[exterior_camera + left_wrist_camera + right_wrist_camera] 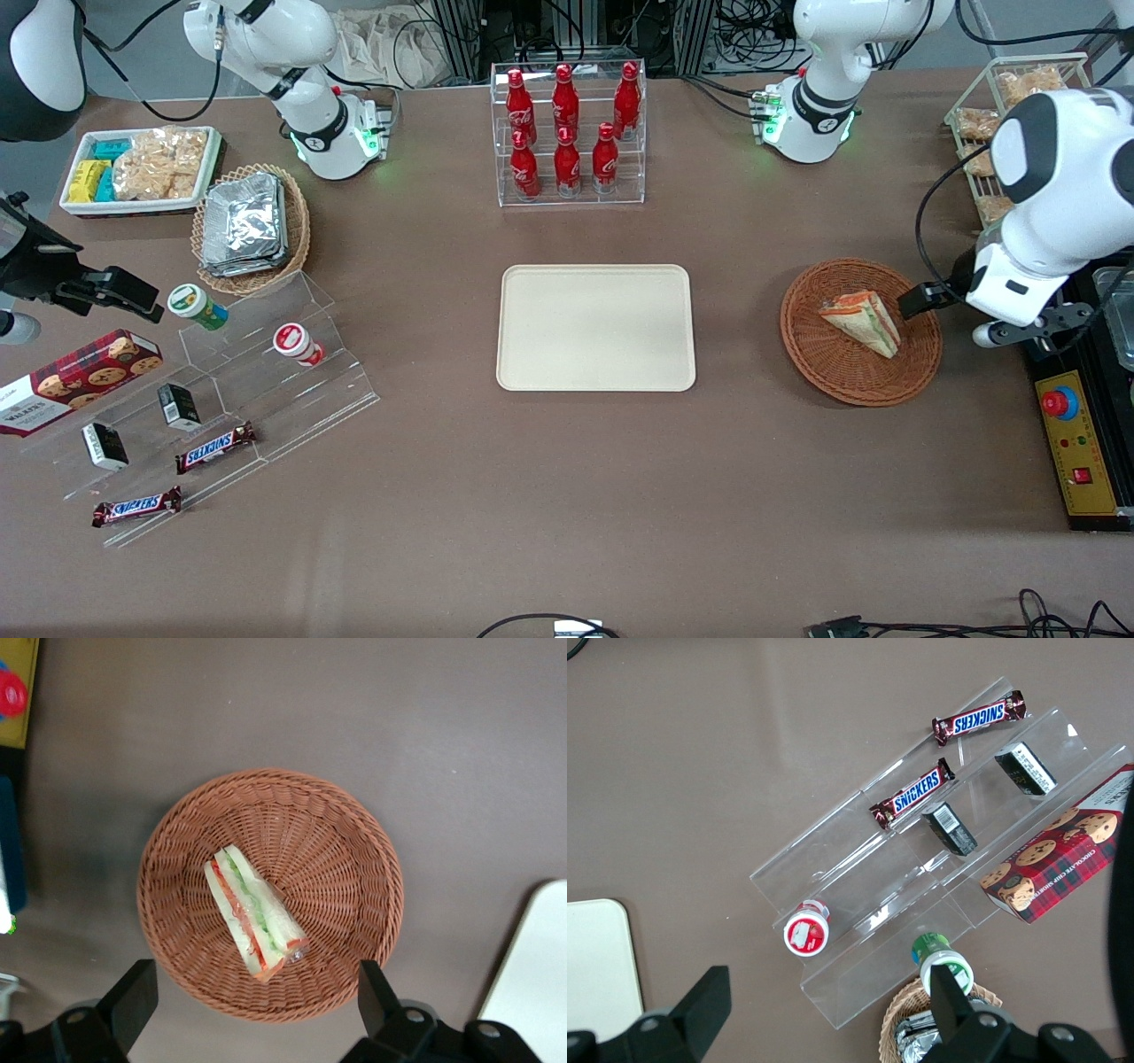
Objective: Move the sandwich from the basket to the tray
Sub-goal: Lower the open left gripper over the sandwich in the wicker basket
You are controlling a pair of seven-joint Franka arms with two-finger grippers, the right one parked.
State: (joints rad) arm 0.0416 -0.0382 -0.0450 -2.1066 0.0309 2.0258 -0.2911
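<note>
The sandwich [864,321], a clear-wrapped wedge with orange-red and green filling, lies in the round reddish-brown basket [824,372] toward the working arm's end of the table. The cream tray [595,328] lies flat at the table's middle, with nothing on it. My left gripper [930,297] hovers above the basket's rim, on the side away from the tray. In the left wrist view the gripper [255,973] is open and holds nothing. Its fingers [133,992] straddle the basket's [337,833] rim, short of the sandwich [255,912]. An edge of the tray [536,974] shows too.
A clear rack of red bottles [567,133] stands farther from the camera than the tray. A yellow emergency-stop box [1076,443] and a wire snack rack [1001,115] flank the basket. A tan basket of foil packets [252,226], a white bin [142,168] and acrylic steps [221,399] lie toward the parked arm's end.
</note>
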